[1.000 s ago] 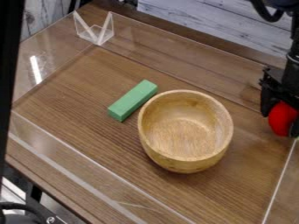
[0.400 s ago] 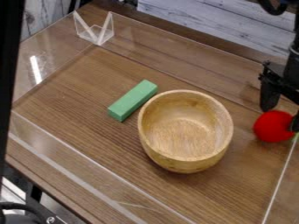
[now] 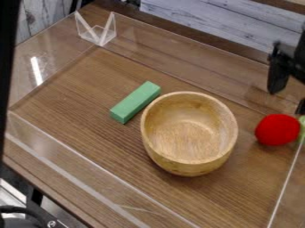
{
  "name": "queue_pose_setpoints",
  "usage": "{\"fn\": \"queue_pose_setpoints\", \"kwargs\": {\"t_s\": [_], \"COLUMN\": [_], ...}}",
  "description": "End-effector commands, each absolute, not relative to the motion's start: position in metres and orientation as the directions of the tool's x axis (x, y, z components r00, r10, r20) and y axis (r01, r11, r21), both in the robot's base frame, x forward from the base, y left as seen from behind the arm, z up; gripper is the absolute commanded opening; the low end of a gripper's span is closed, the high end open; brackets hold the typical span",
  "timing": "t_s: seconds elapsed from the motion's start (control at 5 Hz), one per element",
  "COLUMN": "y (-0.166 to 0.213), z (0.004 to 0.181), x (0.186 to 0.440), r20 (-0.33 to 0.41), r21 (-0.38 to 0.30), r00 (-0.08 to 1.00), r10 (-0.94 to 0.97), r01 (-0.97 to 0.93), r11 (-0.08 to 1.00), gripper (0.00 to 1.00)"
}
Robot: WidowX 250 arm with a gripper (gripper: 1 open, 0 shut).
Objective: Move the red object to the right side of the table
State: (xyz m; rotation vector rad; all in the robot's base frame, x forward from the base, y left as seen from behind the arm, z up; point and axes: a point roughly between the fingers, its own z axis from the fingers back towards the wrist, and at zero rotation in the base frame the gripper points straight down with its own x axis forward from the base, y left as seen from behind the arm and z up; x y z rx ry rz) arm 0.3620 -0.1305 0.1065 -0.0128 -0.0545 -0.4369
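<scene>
Red ball (image 3: 277, 129) sits free on the wooden bench (image 3: 84, 98) near its right edge, just beside the wooden bowl (image 3: 188, 132). Above it the black fingers (image 3: 281, 71) hang spread wide, gripping nothing. A green block (image 3: 135, 101) lies left of the bowl.

I see pale grey planking (image 3: 215, 22) beyond the far edge. A dark upright post (image 3: 10, 53) stands at left. Lighting is even.

Fingers (image 3: 283, 76) spread wide, empty, pointing straight down.
</scene>
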Motion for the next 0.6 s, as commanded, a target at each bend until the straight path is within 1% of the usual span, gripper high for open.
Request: {"fn": "queue_pose_setpoints", "kwargs": {"t_s": [0.0, 0.2, 0.4], "y": [-0.11, -0.083, -0.059], "z": [0.165, 0.174, 0.157], "x": [0.365, 0.366, 0.356], "r20": [0.158, 0.15, 0.12], "r21": [0.045, 0.052, 0.049], "r00": [0.922, 0.956, 0.976], "r10": [-0.353, -0.254, -0.184], "r01": [0.35, 0.248, 0.179], "r11": [0.936, 0.967, 0.983], "gripper": [1.0, 1.0, 1.0]}}
